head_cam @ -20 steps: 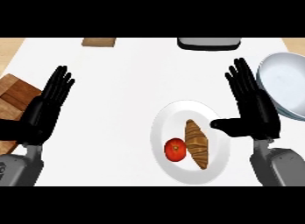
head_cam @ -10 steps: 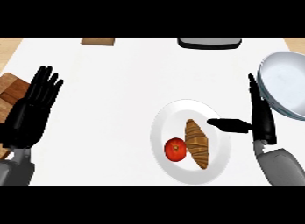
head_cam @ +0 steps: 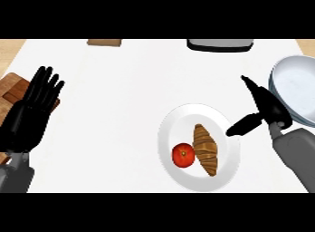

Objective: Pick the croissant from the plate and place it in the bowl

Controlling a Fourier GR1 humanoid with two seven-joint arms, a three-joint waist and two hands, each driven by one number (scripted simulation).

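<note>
A: Head view, and nearest to us sits the white plate (head_cam: 199, 113) on the table (head_cam: 120, 86), with the croissant (head_cam: 206, 148) lying on it and a tomato (head_cam: 183, 154) touching its left flank.

B: How's the croissant lying?

A: Long axis runs near to far, tilted a touch — the far tip leans left, the near tip points toward the plate's lower right. Nothing has hold of it.

B: And the right hand (head_cam: 265, 108)?

A: Just beside the plate's right rim, turned edge-on, fingers straight and pointing away from us, thumb stuck out toward the plate. Open, holding nothing. I'd judge it's set that way so thumb and fingers can come in across the croissant's narrow width.

B: The left?

A: The left hand (head_cam: 31, 113) rests open at the left edge, fingers up, well apart from the plate — staying out of the way, I'd say, with a wooden board (head_cam: 3, 93) behind it.

B: The target?

A: The grey bowl (head_cam: 306, 93) is at the far right, right behind the working hand — a short carry.
</note>
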